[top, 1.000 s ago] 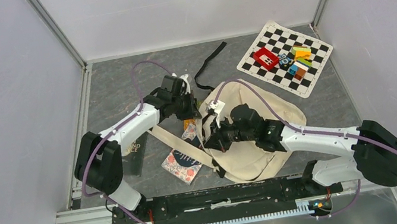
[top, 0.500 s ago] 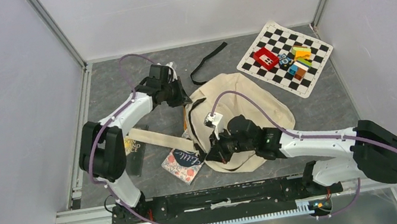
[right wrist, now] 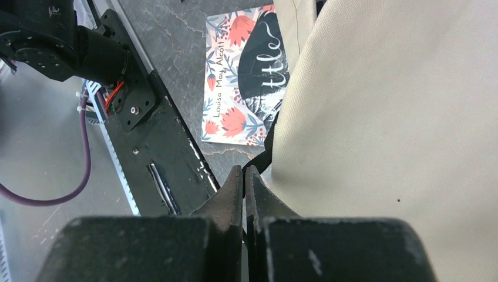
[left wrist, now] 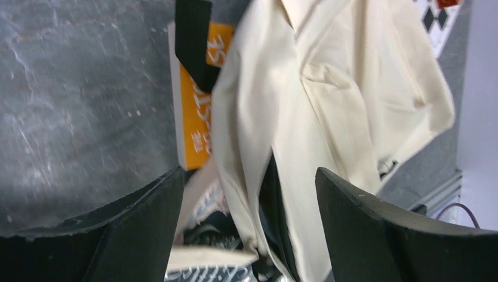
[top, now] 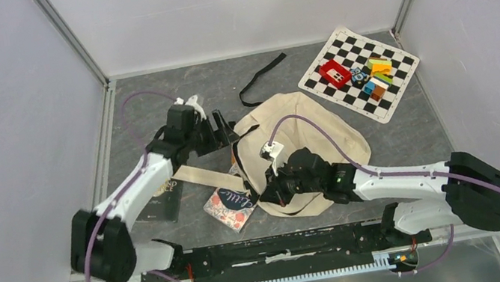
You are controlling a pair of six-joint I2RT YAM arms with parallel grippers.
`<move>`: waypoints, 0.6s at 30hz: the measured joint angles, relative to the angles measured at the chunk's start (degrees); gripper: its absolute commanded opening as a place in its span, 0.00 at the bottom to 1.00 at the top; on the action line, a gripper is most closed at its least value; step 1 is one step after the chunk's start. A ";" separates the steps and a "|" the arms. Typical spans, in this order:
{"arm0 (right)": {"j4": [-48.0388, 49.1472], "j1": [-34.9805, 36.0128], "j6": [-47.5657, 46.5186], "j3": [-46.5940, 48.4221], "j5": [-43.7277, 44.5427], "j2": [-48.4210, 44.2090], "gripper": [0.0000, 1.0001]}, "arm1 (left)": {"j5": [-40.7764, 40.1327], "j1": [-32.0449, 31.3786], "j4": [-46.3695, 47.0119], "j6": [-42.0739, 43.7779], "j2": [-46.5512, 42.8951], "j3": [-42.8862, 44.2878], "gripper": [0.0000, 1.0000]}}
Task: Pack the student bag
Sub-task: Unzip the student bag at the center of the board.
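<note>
The student bag (top: pixel 314 134), cream canvas, lies slumped in the middle of the table. My right gripper (top: pixel 272 196) is at its near-left edge. In the right wrist view this gripper (right wrist: pixel 244 175) is shut, with a black strip of the bag's (right wrist: pixel 399 111) edge pinched between its tips. My left gripper (top: pixel 222 126) hangs open just left of the bag. In its wrist view the left gripper (left wrist: pixel 249 176) has wide-apart fingers (left wrist: pixel 138 235) with cream bag fabric (left wrist: pixel 329 88) below them, and it holds nothing. An orange book (left wrist: pixel 197 111) sticks out from under the bag.
A floral book (top: pixel 230 205) lies left of the bag, under a cream strap (top: pixel 199 173). A dark book (top: pixel 164 198) sits beneath my left arm. A black strap (top: pixel 263 76) lies behind. A checkered mat (top: pixel 355 98) with toy blocks and a red box (top: pixel 335 73) is at the back right.
My left gripper let go of the bag's edge, opened and drew back to the left. The bag sank flatter. My right gripper stayed shut on the bag, shifted slightly toward the arms' bases.
</note>
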 measured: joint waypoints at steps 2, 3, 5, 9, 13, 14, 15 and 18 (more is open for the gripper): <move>0.79 0.00 0.15 0.15 0.02 0.61 0.00 | 0.00 -0.70 0.09 -1.33 -6.25 -3.76 0.89; 1.07 0.00 0.22 0.37 0.02 1.25 0.00 | 0.00 -1.16 0.20 -2.29 -9.57 -5.79 0.89; 1.57 0.04 0.44 0.81 -0.09 2.54 0.00 | -0.02 -2.34 0.50 -4.46 -15.28 -9.51 0.88; 3.43 0.26 1.11 1.07 -0.39 4.35 0.00 | -0.15 -6.27 1.27 -8.81 -20.72 -15.67 0.86; 5.11 0.26 1.73 1.09 -0.59 5.09 0.00 | -0.83 -11.87 2.43 -12.85 -19.43 -20.00 0.79; 5.33 0.26 1.84 1.09 -0.59 5.14 0.00 | -1.07 -12.81 2.64 -13.44 -18.62 -20.31 0.76; 5.60 0.26 1.95 1.09 -0.59 5.14 0.00 | -1.40 -14.10 2.91 -14.14 -17.46 -20.41 0.70; 6.05 0.28 2.10 1.09 -0.57 5.14 0.00 | -2.93 -16.46 4.76 -15.39 -14.80 -20.39 0.52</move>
